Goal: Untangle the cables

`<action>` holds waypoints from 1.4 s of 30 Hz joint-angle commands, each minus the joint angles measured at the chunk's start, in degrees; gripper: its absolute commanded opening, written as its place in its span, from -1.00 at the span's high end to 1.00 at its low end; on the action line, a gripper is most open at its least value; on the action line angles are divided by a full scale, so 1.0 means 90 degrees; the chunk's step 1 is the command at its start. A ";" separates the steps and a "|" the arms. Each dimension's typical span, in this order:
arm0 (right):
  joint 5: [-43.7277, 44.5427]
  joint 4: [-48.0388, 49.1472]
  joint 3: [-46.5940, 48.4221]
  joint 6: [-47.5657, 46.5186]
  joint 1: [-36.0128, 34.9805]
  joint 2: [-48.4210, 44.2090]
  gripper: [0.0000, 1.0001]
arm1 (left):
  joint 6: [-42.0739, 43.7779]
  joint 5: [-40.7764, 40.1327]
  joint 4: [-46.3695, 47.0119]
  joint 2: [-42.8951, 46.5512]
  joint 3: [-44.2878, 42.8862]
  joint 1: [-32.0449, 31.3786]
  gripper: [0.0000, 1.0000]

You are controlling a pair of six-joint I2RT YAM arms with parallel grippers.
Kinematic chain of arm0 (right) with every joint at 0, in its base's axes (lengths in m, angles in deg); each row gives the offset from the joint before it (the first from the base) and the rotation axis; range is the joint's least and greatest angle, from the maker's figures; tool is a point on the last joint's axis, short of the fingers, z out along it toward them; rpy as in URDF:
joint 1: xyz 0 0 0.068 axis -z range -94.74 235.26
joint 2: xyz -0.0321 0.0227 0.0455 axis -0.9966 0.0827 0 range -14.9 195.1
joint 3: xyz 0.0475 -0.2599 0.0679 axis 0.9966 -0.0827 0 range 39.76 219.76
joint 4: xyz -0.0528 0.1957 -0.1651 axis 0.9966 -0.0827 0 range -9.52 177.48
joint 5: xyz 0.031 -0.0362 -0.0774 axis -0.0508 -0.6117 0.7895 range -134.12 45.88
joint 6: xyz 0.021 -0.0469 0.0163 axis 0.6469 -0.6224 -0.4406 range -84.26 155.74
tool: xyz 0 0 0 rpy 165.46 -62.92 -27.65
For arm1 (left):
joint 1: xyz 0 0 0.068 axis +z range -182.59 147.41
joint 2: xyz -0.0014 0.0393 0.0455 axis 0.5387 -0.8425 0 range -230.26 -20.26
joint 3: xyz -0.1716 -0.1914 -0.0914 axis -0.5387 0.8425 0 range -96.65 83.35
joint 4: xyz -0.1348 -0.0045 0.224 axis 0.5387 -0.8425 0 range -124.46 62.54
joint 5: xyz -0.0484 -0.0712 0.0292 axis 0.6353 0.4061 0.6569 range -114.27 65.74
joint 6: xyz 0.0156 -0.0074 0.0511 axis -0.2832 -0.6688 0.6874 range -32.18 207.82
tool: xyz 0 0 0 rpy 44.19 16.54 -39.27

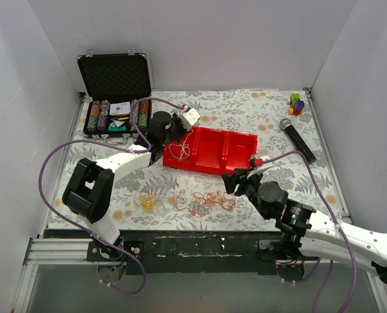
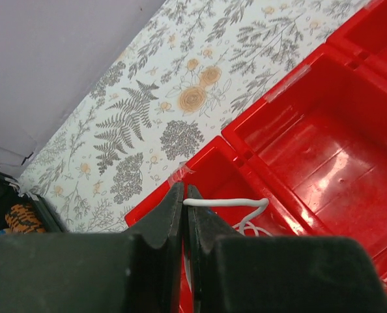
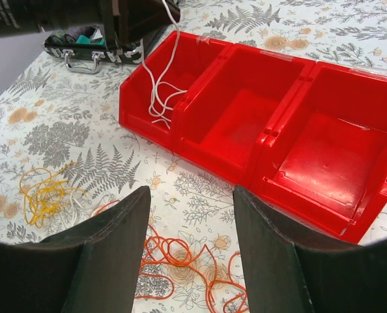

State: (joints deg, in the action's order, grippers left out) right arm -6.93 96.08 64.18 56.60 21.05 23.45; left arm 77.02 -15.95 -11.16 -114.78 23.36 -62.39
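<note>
The flowered tablecloth (image 1: 258,111) carries a glossy red plastic bin (image 1: 236,151) with three compartments. The left gripper (image 2: 184,195), pinched shut on the thin white cable (image 2: 226,202), seems to be placing it in the 9 o'clock compartment; the next move is to let it go. The right gripper (image 3: 190,195) is spread wide above the curly orange cables (image 3: 174,254), at 6 o'clock from the bin, with the yellow cable (image 3: 43,195) at 8 o'clock
</note>
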 commanded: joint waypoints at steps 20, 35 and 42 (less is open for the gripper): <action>-0.0040 0.0157 0.0060 0.0074 0.0152 -0.0003 -0.25 | 0.0001 -0.0574 -0.1731 -0.0836 -0.1019 -0.0116 0.17; -0.0167 0.0080 0.0167 0.0123 0.0171 -0.0023 -0.25 | -0.0654 0.0199 -0.3315 -0.0055 -0.1695 -0.0068 -0.40; -0.0197 0.0031 0.0157 0.0084 0.0171 0.0035 -0.25 | -0.0246 0.1495 -0.4532 0.0355 -0.1831 -0.0009 -0.18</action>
State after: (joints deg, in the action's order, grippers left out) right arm -8.57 95.33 64.18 56.91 22.25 23.82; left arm 71.36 -11.60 -42.86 -116.77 8.65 -62.70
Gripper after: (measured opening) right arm 0.622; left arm 0.602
